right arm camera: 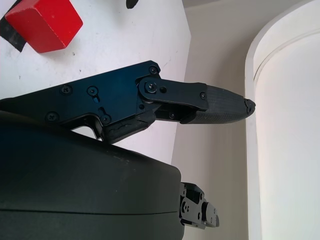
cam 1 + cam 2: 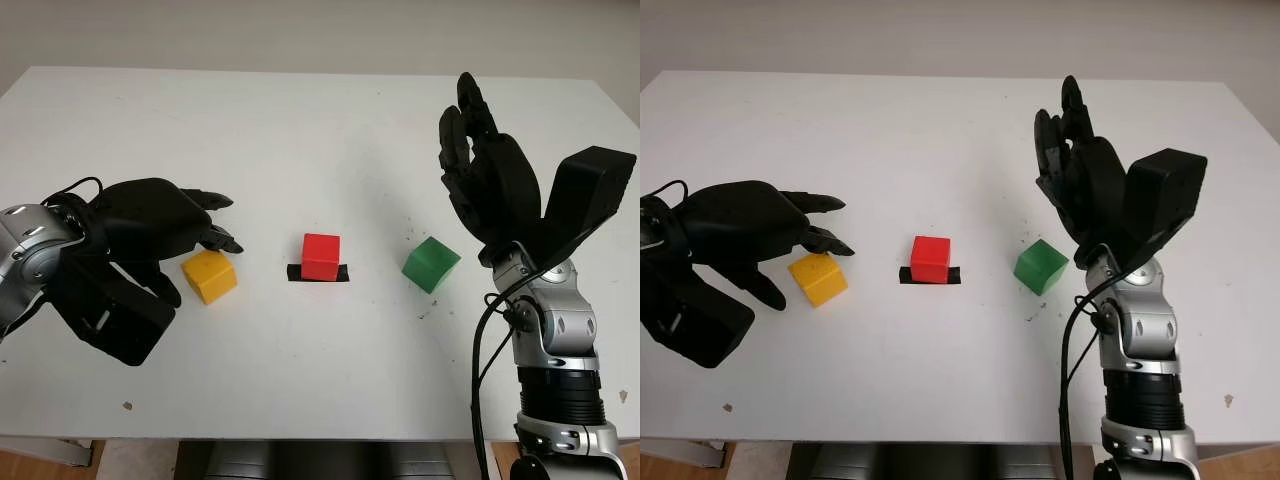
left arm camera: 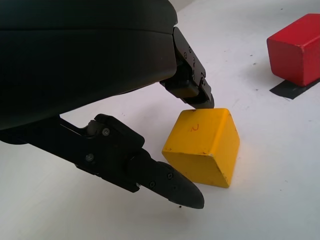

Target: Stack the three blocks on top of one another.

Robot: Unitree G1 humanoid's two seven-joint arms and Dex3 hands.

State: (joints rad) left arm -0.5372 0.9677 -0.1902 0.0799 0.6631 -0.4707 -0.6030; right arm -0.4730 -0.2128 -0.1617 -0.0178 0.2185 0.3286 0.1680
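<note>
A yellow block lies at the left of the white table. My left hand is open and hovers right over it, fingers reaching past its far side. In the left wrist view, one fingertip is at the top edge of the yellow block and another lies low beside it. The red block sits in the middle on a strip of black tape. A green block lies to its right. My right hand is open, upright above the table, just right of the green block.
The table's front edge runs close to my body. Small dark specks mark the surface near the green block. A pale wall stands behind the table's far edge.
</note>
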